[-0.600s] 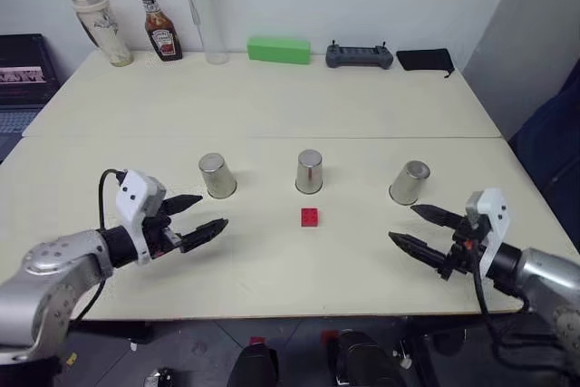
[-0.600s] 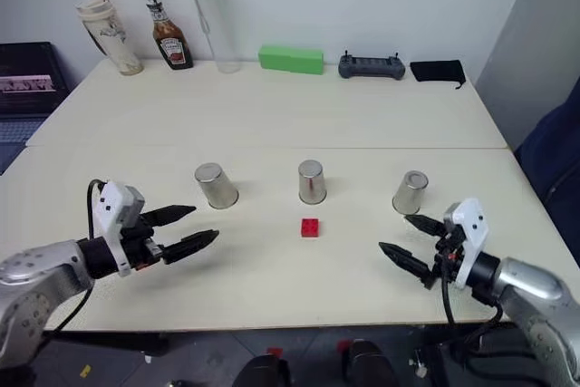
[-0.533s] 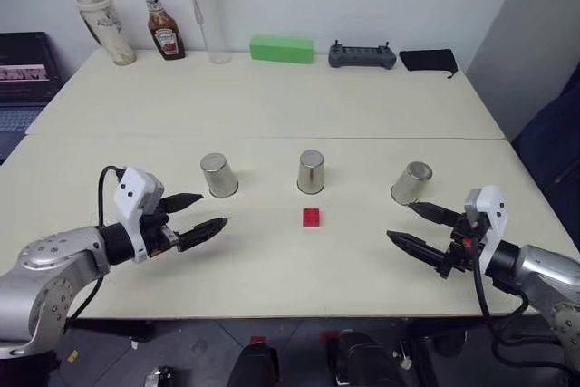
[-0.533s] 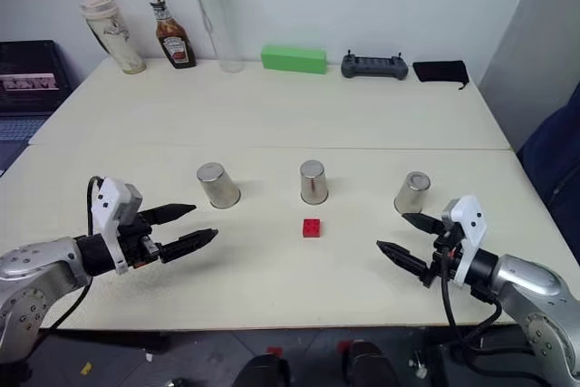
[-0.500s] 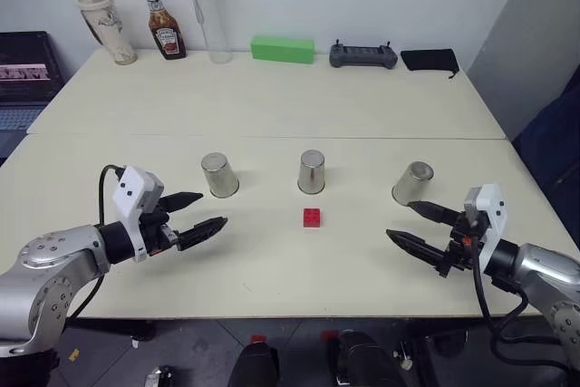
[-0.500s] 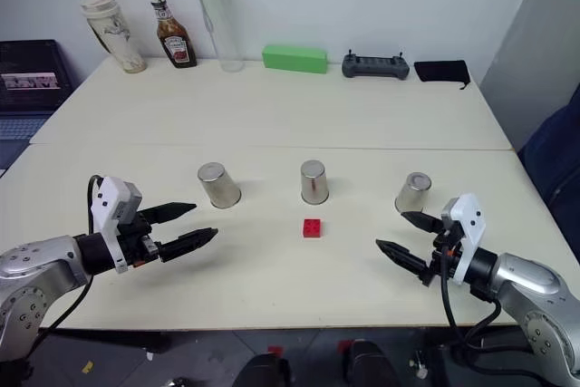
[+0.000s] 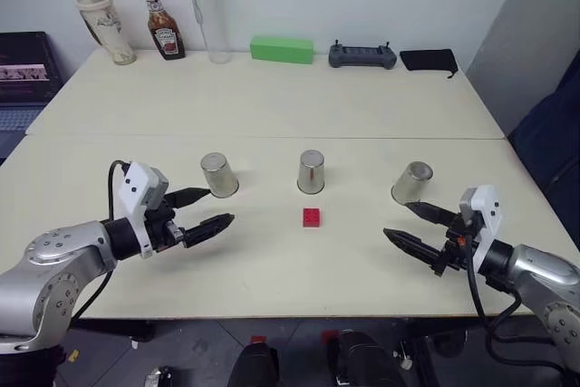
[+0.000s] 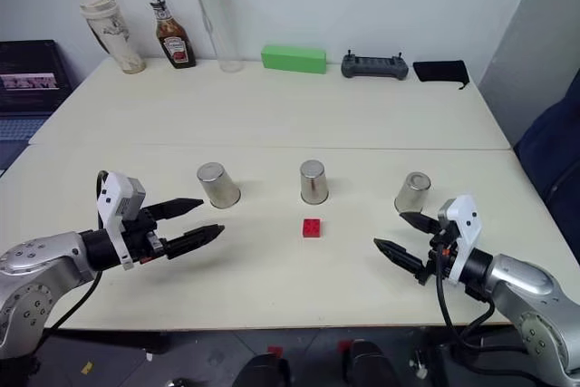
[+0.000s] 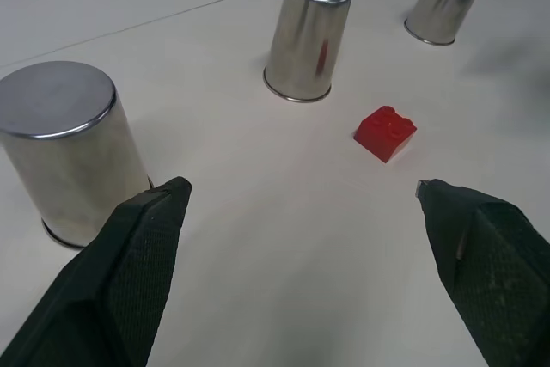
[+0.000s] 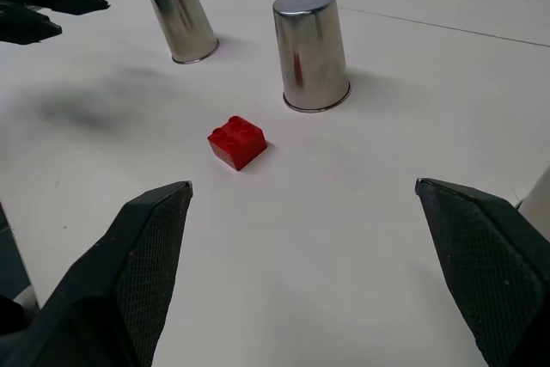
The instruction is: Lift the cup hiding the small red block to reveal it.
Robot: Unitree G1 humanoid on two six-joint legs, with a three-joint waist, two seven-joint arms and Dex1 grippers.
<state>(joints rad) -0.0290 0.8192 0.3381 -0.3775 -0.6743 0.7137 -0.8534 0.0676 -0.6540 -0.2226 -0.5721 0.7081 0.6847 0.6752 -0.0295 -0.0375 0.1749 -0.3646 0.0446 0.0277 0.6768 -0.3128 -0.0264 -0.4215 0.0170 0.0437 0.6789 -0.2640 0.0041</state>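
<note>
Pale tabletop (image 7: pixel 272 106) carries, nearest, the left gripper (image 7: pixel 207 210) and right gripper (image 7: pixel 415 228), both spread wide and empty, then the small red block (image 7: pixel 311 217) lying uncovered just before the middle cup (image 7: pixel 310 171).

The table (image 7: pixel 272 106) is seen from above and in front by the two head views, side by side and tilted down, its far edge and the wall included. The left wrist view is set low and close, aimed across at the small red block (image 9: pixel 386 133) and three steel cups (image 9: pixel 307 36). The right wrist view is aimed from the opposite side. The red block and the middle cup (image 10: pixel 311 47) are shared by all views
</note>
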